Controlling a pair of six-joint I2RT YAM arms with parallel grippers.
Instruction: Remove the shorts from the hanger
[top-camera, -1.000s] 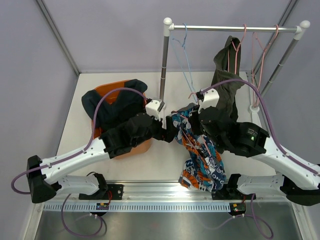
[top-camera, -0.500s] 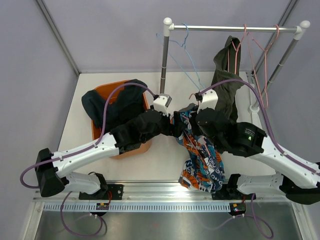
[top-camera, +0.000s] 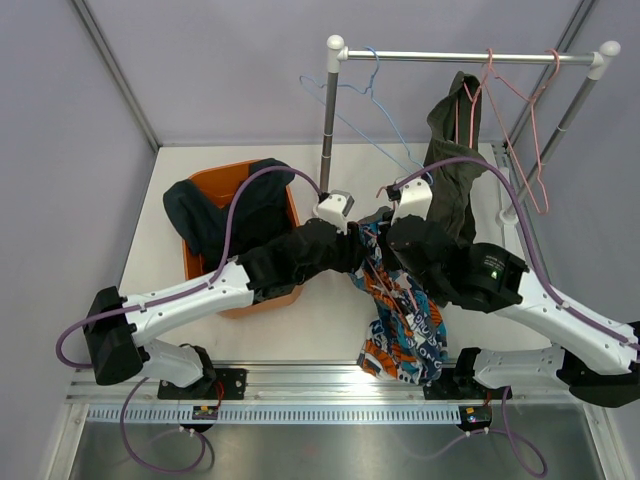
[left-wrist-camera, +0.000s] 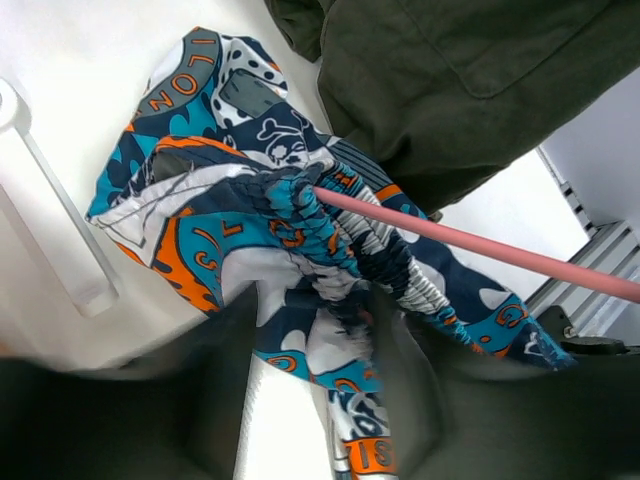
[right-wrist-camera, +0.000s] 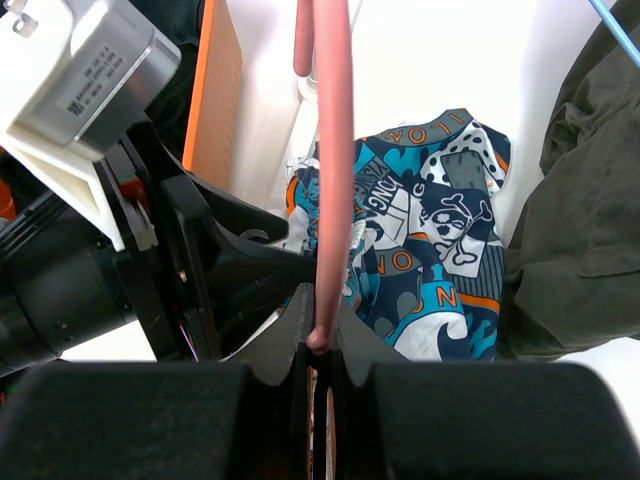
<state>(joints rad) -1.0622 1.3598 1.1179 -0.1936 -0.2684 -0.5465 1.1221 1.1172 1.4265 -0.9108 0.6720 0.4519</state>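
My right gripper (right-wrist-camera: 318, 352) is clamped on the pink hanger (right-wrist-camera: 335, 150), whose bar runs through the waistband of the patterned shorts (left-wrist-camera: 290, 240), bunched above the surface (top-camera: 300, 330) beside the olive shorts (left-wrist-camera: 450, 90), while my left gripper (left-wrist-camera: 320, 335) straddles that fabric; whether it pinches I cannot tell.

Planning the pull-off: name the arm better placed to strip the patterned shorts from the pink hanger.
Left: the left hand straddles the patterned shorts at the waistband; the right hand is shut on the pink hanger.
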